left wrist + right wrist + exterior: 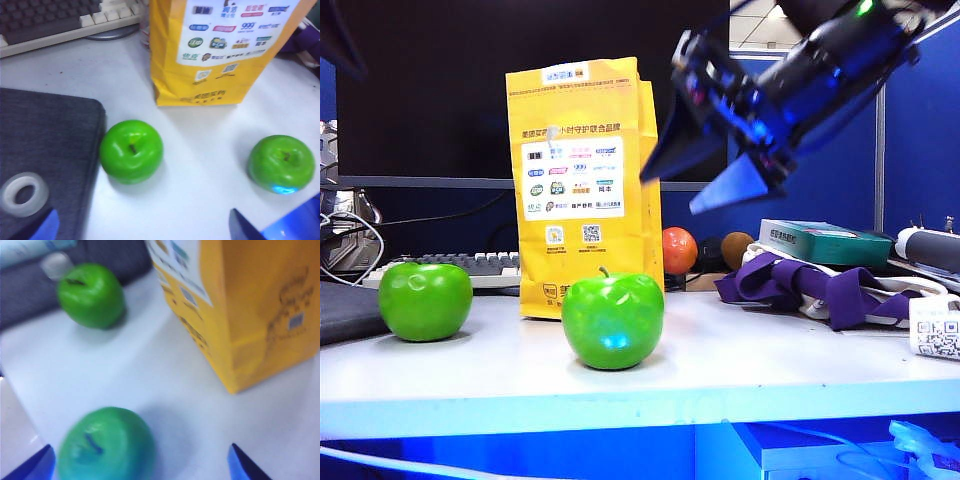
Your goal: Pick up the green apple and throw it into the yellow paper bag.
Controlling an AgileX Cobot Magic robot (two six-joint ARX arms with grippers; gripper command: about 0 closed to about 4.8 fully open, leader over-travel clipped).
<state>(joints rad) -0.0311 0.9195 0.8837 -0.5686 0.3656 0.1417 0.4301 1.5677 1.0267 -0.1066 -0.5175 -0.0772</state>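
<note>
1. The right gripper [720, 170] is hanging in the air above the table [770, 360], at about 1 o'clock from the green apple [613, 322]; its dark, wedge-shaped fingers [740, 186] are standing wide apart, holding nothing.
2. The left gripper is showing both dark fingertips [245, 227] in its wrist view; it is spread open and empty, over the table near both apples.
3. The green apple, glossy and round with a short brown stem and a bluish sheen low on its face, is sitting on the table just in front of the bag [582, 180], at about 5 o'clock from it.
4. The bag is standing upright, a tall bright-yellow paper one with creased edges and a white panel of small logos and QR codes.
5. A lighter apple [425, 300], smooth and shiny, is resting at 9 o'clock from the green apple, well apart, beside a dark woven pad [45, 150] carrying a roll of clear tape [22, 192].
6. The table is smooth and white; a keyboard [480, 266], purple cloth [820, 290], a teal box [825, 240] and a dark monitor [440, 90] are standing behind.
</note>
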